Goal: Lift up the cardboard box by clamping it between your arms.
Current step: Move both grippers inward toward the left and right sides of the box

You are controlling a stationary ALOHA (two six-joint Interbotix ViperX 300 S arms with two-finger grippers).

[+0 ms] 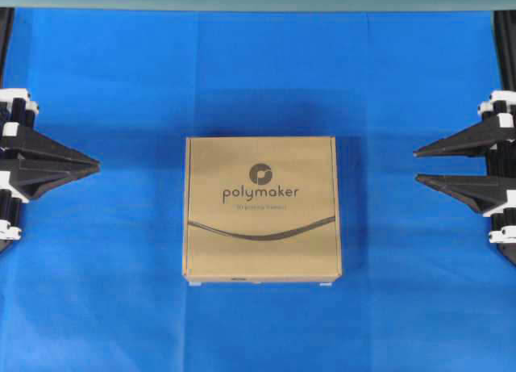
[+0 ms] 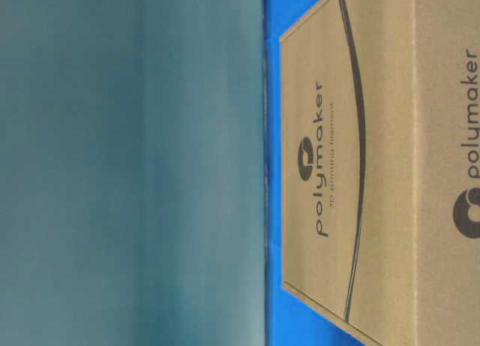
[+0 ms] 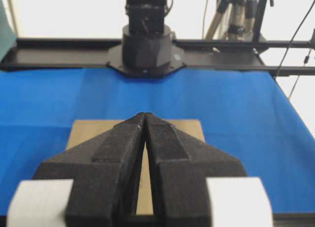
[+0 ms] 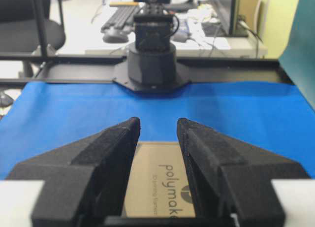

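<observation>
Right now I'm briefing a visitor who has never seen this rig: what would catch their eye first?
First the brown cardboard box printed "polymaker", lying flat at the middle of the bright blue cloth. Then the two black hands at the overhead view's edges, both pointing at the box and clear of it: the left hand with fingers pressed together, the right hand with a small gap.

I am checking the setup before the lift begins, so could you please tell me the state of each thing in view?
cardboard box: lying flat on the blue cloth, closed, printed side up, touched by neither gripper.
left gripper: shut, empty, at the left edge, apart from the box.
right gripper: jaws slightly apart, empty, at the right edge, apart from the box.
blue cloth: spread flat over the table.
</observation>
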